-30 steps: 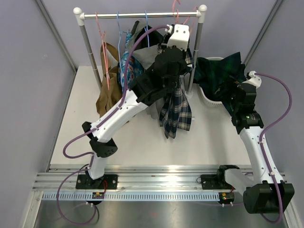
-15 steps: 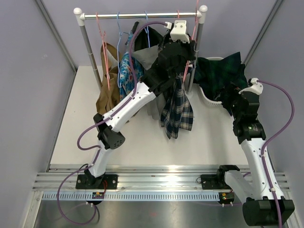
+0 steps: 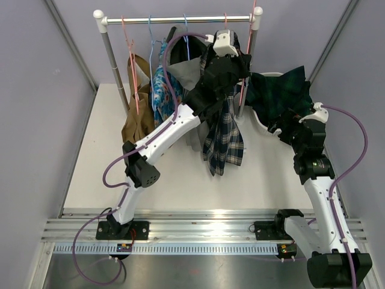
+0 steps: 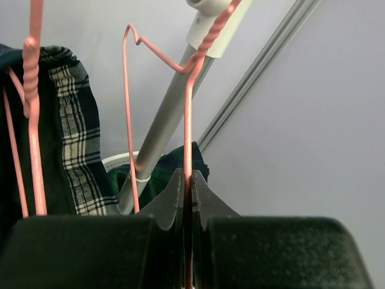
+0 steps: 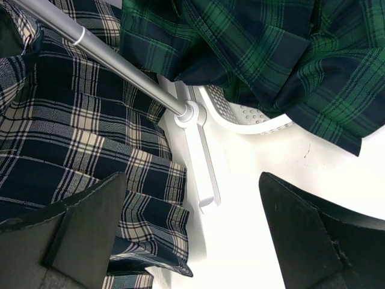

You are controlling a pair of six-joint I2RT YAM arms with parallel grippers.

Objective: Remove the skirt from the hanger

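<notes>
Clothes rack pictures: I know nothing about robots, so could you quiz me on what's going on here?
1. True or false: the left gripper is shut on a pink wire hanger.
2. Fill in: the right gripper has its jaws ____.
3. The green tartan cloth lies: A) over the white basket; B) on a hanger; C) in the right gripper.
Key: 1 true; 2 open; 3 A.
</notes>
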